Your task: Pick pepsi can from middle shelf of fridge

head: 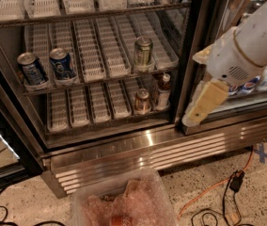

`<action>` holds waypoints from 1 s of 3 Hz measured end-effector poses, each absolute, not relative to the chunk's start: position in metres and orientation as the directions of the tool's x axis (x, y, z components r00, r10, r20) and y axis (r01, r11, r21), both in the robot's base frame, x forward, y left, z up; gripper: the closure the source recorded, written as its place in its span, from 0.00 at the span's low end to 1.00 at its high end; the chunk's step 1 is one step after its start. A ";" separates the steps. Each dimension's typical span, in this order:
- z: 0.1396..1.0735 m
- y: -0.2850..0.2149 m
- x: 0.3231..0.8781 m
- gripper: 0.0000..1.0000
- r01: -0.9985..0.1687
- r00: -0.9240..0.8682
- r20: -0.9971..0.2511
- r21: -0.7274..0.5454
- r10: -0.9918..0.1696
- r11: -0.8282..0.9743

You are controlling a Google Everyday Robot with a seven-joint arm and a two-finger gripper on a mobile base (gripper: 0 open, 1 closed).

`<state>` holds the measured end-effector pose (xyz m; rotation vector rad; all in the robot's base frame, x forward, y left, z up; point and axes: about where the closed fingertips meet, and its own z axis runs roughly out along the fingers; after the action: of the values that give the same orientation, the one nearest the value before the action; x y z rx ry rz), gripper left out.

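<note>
The fridge (124, 149) stands open in front of me. On its middle shelf (100, 55), lined with white slotted trays, the deep-blue pepsi can (62, 64) stands upright at the left. A paler blue-and-white can (30, 70) stands just left of it, and a greenish-gold can (143, 53) stands at the shelf's right. My gripper (198, 111), cream-coloured on a white arm (251, 41), hangs in front of the dark centre post, to the right of the opening. It is far right of the pepsi can, lower than it, and holds nothing that I can see.
The lower shelf holds a brown can (142, 101) and a dark bottle (163, 90). The dark centre post (194, 46) divides off a right compartment with more cans (265, 79). A clear plastic bin (124, 204) sits on the floor in front. Orange and black cables (218, 192) lie at the right.
</note>
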<state>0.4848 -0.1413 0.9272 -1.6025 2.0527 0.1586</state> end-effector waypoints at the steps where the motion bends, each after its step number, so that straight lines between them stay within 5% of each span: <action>1: 0.934 -0.136 0.496 0.00 -0.915 -0.147 -0.494 -0.261 -0.857 0.307; 3: 0.939 -0.128 0.508 0.00 -0.900 -0.133 -0.533 -0.289 -0.835 0.327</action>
<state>0.5077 -0.1279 0.9392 -1.5215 1.9774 0.1338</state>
